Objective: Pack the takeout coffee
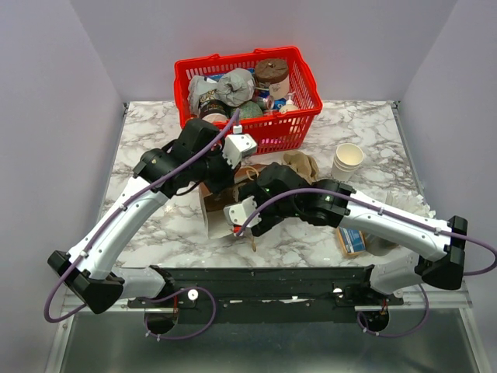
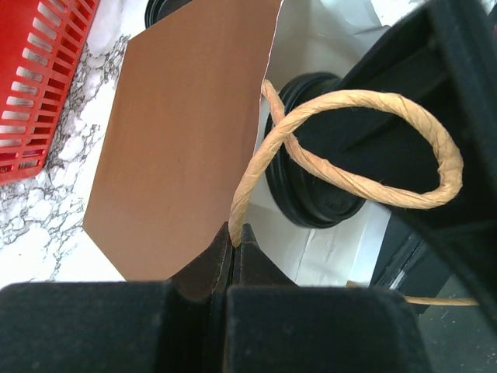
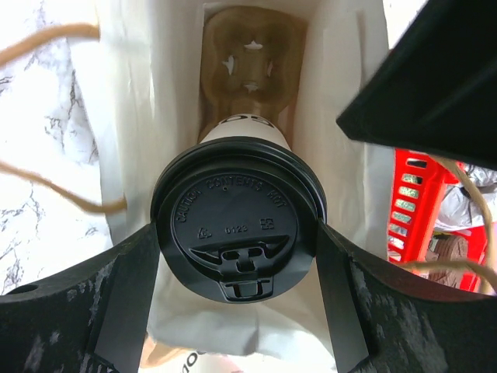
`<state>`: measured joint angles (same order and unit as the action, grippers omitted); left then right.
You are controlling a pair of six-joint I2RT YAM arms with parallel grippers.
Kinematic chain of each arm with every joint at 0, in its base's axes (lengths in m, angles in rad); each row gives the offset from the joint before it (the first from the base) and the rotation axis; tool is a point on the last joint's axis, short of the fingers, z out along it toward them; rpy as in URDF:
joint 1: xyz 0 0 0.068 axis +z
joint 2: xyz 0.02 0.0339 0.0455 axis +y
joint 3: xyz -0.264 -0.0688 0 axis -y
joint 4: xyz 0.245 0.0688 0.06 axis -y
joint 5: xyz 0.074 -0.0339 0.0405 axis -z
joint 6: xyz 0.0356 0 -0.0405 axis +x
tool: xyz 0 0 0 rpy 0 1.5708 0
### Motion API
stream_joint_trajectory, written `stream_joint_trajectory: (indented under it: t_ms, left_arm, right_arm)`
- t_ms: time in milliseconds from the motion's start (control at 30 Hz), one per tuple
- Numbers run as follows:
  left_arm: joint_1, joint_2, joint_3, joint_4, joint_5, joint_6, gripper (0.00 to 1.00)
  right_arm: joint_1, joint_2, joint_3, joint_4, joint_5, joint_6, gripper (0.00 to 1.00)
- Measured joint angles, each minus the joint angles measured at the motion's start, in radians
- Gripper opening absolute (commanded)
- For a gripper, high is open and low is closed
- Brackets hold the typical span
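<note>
The takeout coffee (image 3: 237, 225), a white cup with a black dome lid, hangs inside the open paper bag (image 3: 132, 93). My right gripper (image 3: 239, 233) is shut on it, one finger on each side of the lid. A brown cardboard carrier (image 3: 250, 70) lies at the bag's bottom below the cup. My left gripper (image 2: 235, 233) is shut on the bag's twisted paper handle (image 2: 365, 101) at the rim of the brown bag (image 2: 178, 140). The lid (image 2: 311, 194) also shows in the left wrist view. From above the bag (image 1: 211, 208) is mostly hidden under both wrists.
A red basket (image 1: 307, 116) full of items stands at the back. A stack of lidless paper cups (image 1: 347, 161) stands right of the bag, with a brown cardboard piece (image 1: 301, 164) beside it. A small box (image 1: 351, 241) lies under the right arm.
</note>
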<state>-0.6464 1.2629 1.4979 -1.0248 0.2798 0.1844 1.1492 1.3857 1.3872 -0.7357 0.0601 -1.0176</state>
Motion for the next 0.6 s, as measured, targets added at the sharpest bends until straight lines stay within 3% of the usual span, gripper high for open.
stream_joint_trajectory:
  t_ms: [367, 600]
  left_arm:
    - [0.0, -0.017, -0.003, 0.023, -0.018, -0.047, 0.0]
    - [0.0, -0.051, -0.019, 0.025, -0.01, -0.049, 0.0]
  right_arm:
    - [0.03, 0.028, 0.029, -0.031, 0.043, 0.055, 0.49]
    - [0.03, 0.021, -0.082, 0.0, 0.075, 0.097, 0.43]
